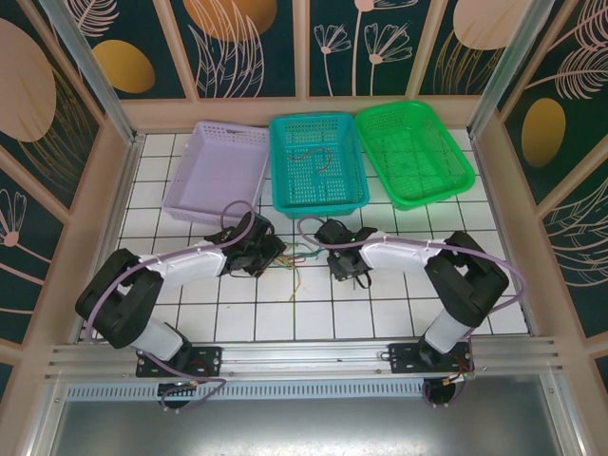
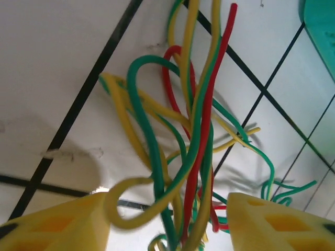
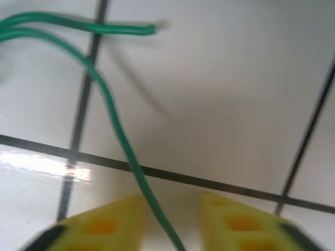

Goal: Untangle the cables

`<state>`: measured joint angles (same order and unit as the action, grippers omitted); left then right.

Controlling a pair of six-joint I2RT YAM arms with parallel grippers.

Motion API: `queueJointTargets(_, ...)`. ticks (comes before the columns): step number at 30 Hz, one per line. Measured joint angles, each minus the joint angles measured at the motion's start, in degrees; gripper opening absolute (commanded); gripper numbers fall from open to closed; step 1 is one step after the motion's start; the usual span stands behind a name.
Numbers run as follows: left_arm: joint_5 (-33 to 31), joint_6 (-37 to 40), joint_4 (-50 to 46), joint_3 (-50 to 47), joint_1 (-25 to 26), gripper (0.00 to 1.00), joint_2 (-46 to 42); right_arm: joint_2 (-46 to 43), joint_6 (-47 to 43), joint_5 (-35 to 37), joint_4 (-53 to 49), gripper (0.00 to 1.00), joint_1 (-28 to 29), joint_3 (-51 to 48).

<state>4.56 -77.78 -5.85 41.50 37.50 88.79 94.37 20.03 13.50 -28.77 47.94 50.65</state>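
On the bench [image 1: 399, 306] the cables [image 1: 296, 261] lie mostly knotted; one wire [image 1: 318, 157] sits in the teal basket [image 1: 275, 166]. My left tool [image 2: 167, 219] is spread around the bundle, and my right tool [image 3: 172, 225] is closing on a green cable [image 3: 112, 115]. I judge most of the untangling is left.

Bright, even overhead light floods the white desk [image 1: 313, 318], with soft shadows beneath the arms [image 1: 190, 261]. Up close the cables [image 2: 201, 136] throw grey shadows; the nearest loop blurs. The green cable [image 3: 118, 130] and right end effector [image 3: 171, 206] are smeared, beside tile glare.
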Motion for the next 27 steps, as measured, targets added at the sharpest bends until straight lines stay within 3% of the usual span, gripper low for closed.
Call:
queueJointTargets(3, -1.77, 0.02, 1.07, -0.09, 0.0, 0.19, 1.75, -0.57, -0.28, 2.89, 0.0, 0.0, 0.63, -0.17)
queueJointTargets(7, -3.93, -0.09, 1.33, -0.26, 0.07, 0.1, 1.33, -7.08, 0.35, 7.1, -1.25, 0.0, 0.9, -1.84)
queueJointTargets(12, -7.74, -1.18, -1.05, -3.23, 0.2, 0.09, -4.59, -19.43, 2.25, 10.23, -3.21, 0.0, -0.55, -1.4)
queueJointTargets(17, -9.68, -2.97, -2.47, -5.75, 0.55, 0.07, -12.9, -24.06, 3.23, 9.9, -5.35, 0.0, -4.48, -1.07)
queueJointTargets(20, -10.27, -3.8, -2.54, -6.56, 0.55, 0.0, -15.41, -26.1, 3.56, 8.98, -6.62, 0.0, -7.65, -1.07)
queueJointTargets(27, -14.6, -4.02, -9.18, -11.13, -0.76, 0.0, -16.0, -32.63, 5.7, 12.44, -9.88, 0.0, -18.53, 0.79)
